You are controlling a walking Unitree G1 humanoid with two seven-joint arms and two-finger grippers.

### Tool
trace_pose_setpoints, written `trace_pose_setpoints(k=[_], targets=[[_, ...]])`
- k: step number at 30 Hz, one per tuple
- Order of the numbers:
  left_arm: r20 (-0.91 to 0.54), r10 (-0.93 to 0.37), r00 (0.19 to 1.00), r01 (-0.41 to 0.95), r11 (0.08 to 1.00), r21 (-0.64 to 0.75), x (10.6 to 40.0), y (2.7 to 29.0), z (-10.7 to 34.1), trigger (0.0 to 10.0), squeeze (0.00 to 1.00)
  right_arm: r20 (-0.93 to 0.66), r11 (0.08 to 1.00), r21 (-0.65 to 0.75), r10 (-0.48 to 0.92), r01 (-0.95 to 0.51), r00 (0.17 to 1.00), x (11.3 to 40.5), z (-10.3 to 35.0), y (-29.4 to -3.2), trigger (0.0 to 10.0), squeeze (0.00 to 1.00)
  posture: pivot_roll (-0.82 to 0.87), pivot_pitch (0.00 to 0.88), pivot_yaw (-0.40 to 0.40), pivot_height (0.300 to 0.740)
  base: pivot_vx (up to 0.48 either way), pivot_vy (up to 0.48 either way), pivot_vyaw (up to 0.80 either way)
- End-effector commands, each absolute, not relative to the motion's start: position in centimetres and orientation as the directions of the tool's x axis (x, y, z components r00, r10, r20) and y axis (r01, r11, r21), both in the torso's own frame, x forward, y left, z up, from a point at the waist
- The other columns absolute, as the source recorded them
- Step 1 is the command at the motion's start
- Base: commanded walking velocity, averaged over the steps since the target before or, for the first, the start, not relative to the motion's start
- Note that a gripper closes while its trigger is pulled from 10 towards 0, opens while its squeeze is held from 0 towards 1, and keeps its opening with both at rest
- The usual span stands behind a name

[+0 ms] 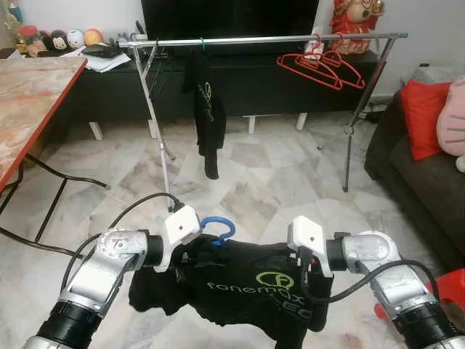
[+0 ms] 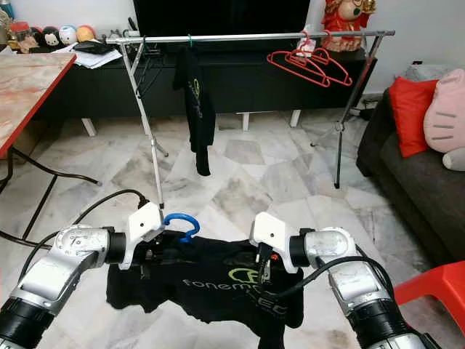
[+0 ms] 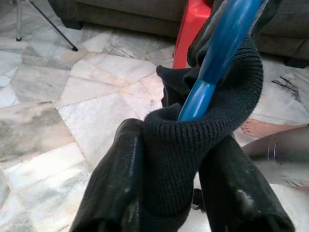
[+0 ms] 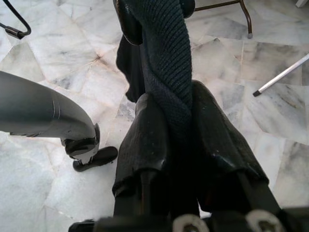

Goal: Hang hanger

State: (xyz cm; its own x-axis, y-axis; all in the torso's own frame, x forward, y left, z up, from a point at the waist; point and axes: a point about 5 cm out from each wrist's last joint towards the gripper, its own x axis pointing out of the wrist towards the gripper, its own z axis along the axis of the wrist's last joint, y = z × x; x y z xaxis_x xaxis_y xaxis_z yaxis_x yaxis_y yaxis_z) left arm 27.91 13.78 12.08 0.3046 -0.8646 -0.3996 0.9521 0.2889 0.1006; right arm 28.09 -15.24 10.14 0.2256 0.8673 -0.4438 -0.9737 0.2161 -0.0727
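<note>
Shirt on hanger, held low – rail well ahead & above.

My left gripper (image 1: 190, 254) is clamped on the black shirt (image 1: 247, 287) at the blue hanger (image 1: 218, 231); my right gripper (image 1: 314, 278) is pinched on the shirt's other shoulder. Hanger's long axis runs across me, roughly parallel to the rail (image 1: 261, 40); its hook sticks up by the left gripper, so left arm is nearer the hook. From the rail: a black garment (image 1: 207, 109) hangs left of middle, red hangers (image 1: 320, 69) toward its right end – the open stretch between looks like the target, I judge.
</note>
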Motion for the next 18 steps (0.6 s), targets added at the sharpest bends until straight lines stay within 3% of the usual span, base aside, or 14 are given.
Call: trace_pose_setpoints(k=[1,18], targets=[[-0.410,-0.868,0.281,0.959,0.270,0.086,27.71,13.44,11.97,0.0,0.00,-0.393,0.213,-0.130,0.886,-0.968,0.247,28.94,11.79,-14.55,10.0,0.00,-0.05,0.000,-0.032,0.740,0.000,0.000,0.00],[-0.411,-0.867,0.281,0.959,0.271,0.084,27.61,13.64,12.14,0.0,0.00,-0.385,0.239,-0.137,0.881,-0.961,0.274,29.33,11.74,-14.48,10.0,0.00,-0.04,0.015,-0.031,0.740,0.000,0.000,0.00]])
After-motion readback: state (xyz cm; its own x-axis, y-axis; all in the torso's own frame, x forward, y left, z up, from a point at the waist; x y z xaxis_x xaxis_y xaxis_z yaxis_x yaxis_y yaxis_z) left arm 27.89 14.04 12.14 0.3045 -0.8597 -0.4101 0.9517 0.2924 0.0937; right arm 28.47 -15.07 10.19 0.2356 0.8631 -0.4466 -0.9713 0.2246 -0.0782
